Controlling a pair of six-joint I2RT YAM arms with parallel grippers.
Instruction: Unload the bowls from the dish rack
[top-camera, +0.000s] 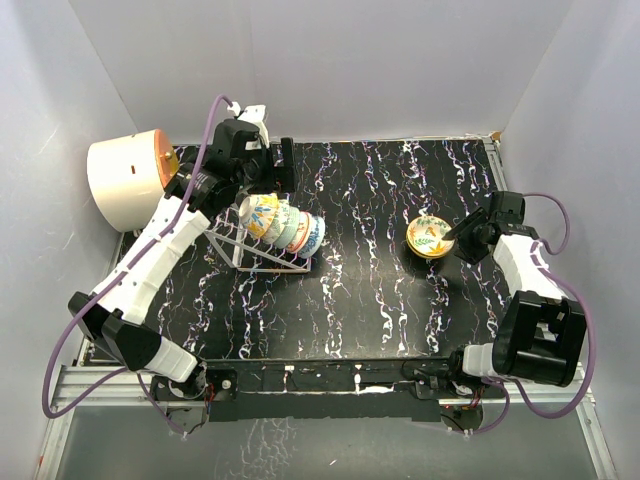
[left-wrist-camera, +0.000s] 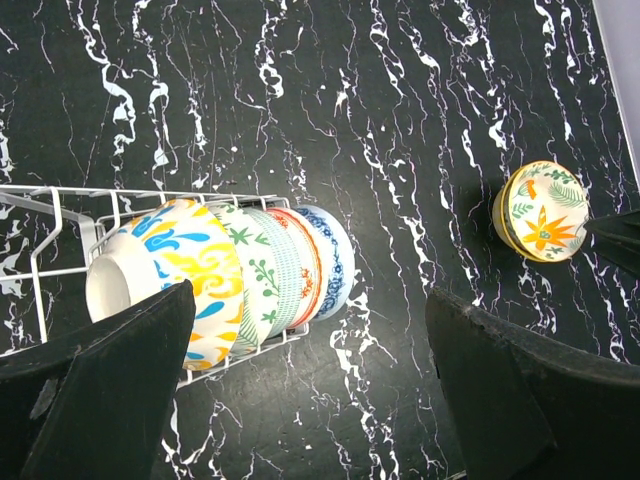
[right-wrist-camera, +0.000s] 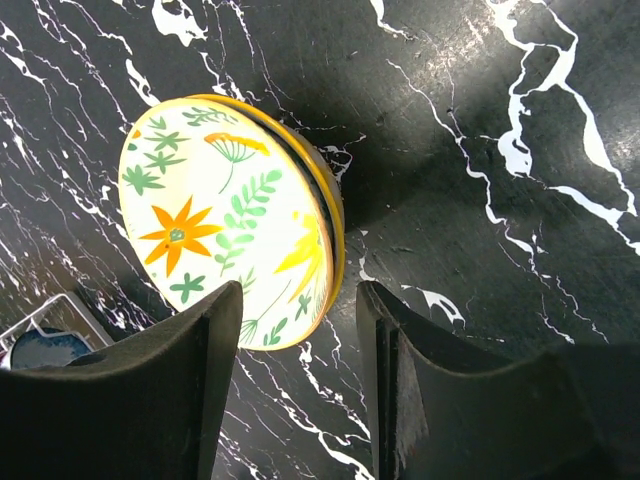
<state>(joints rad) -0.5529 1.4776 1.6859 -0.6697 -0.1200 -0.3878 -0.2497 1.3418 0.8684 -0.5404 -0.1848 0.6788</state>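
Wire dish rack (left-wrist-camera: 62, 232) holding nested bowls (left-wrist-camera: 265, 270), yellow bowl (right-wrist-camera: 225, 215) outside

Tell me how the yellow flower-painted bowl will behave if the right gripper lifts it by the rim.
The yellow bowl looks glossy, so probably rigid but slippery in the right gripper. Pinched at one rim point, it may tilt. It seems ceramic, so a drop could chip it.

The lone bowl (right-wrist-camera: 230, 220) is showing an orange flower and green sprigs on cream, yellow outside; the racked bowls (left-wrist-camera: 260, 270) are displaying blue-yellow swirls, green leaves, teal lattice, blue scrolls.
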